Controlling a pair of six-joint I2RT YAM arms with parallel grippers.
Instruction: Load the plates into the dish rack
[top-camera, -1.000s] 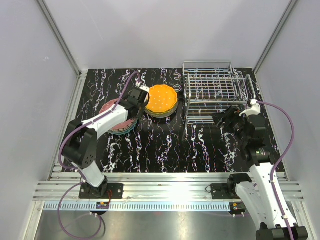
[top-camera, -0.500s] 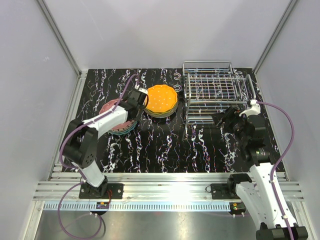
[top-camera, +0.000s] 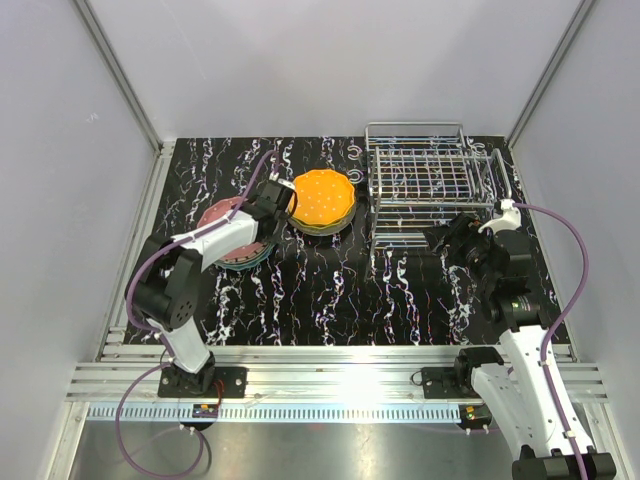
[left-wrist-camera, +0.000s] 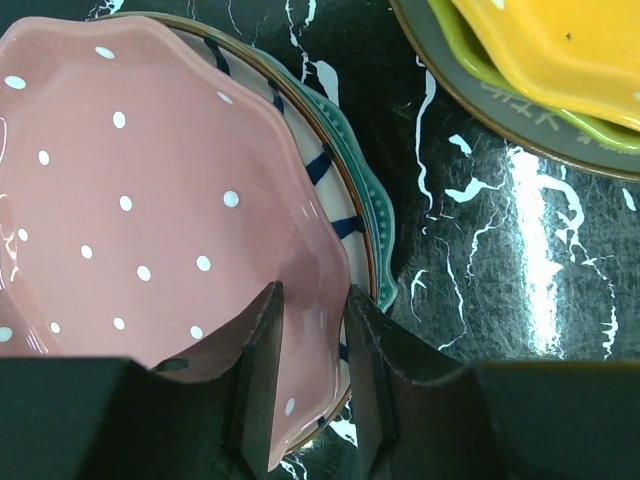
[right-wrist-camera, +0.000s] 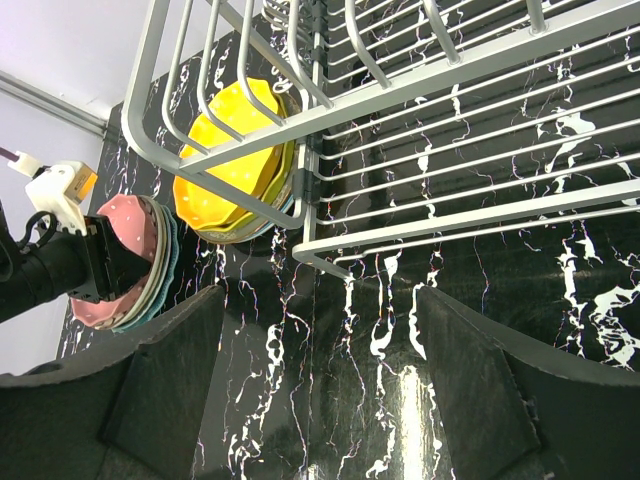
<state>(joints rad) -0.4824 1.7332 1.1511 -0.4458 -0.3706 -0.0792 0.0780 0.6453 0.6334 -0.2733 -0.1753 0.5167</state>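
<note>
Fingers (left-wrist-camera: 262, 380) of my left gripper (left-wrist-camera: 308, 385) straddled the scalloped rim of the pink dotted plate (left-wrist-camera: 130, 200), one pad inside, one outside, narrowly parted; whether they truly pinched it I could not tell. That plate topped a stack over a blue-striped plate (left-wrist-camera: 335, 195) and a teal plate (left-wrist-camera: 375, 225), likely so I could lift it alone. My right gripper (right-wrist-camera: 320, 400) hung spread beside the dish rack (top-camera: 425, 175), which held no plates. Lower plates were mostly hidden.

left fingers (left-wrist-camera: 262, 375) nearly closed — arm reaching | right fingers (right-wrist-camera: 170, 395) apart — raised
</note>
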